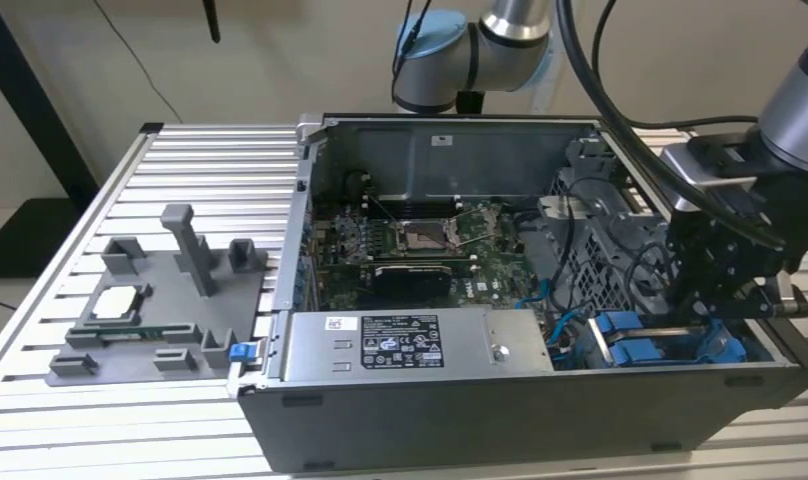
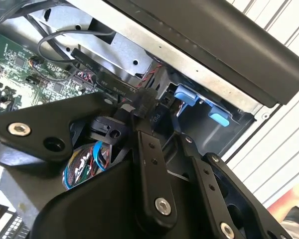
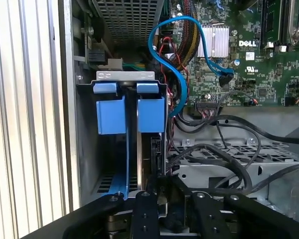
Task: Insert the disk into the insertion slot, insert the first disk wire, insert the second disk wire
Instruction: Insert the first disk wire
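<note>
Since the hand point(image 2: 142, 107) looks clamped on a black disk wire plug point(image 2: 157, 118), fingers drawn together on the plug's body, the step in hand is, as I judge it, the seating of a disk wire rather than of the disk itself; which of the two wires this is I cannot tell. The disk point(image 3: 150, 114), in its blue carrier, sits home in the insertion slot point(image 3: 124, 75) just ahead of the hand, with a second blue carrier point(image 3: 109, 114) just beside it. To do this step well, the plug should meet its socket square and be pressed straight in, without twist. The loose black cables point(image 3: 229, 164) and the blue data cable point(image 3: 174, 74) near the bay should be kept from catching under the fingers. A skewed push could bend contacts or nudge the carrier. In the exterior view the hand is sunk into the open computer case point(image 1: 511, 420) at about four o'clock. The wrist points steeply down, and the arm point(image 1: 791, 110) rises away toward two o'clock. A grey power supply point(image 1: 404, 345) lies along the case's six o'clock edge, and the motherboard point(image 1: 418, 240) fills its middle. Well apart, at nine o'clock on the slatted worktop point(image 1: 57, 420), stands a grey parts fixture point(image 1: 164, 300).
</note>
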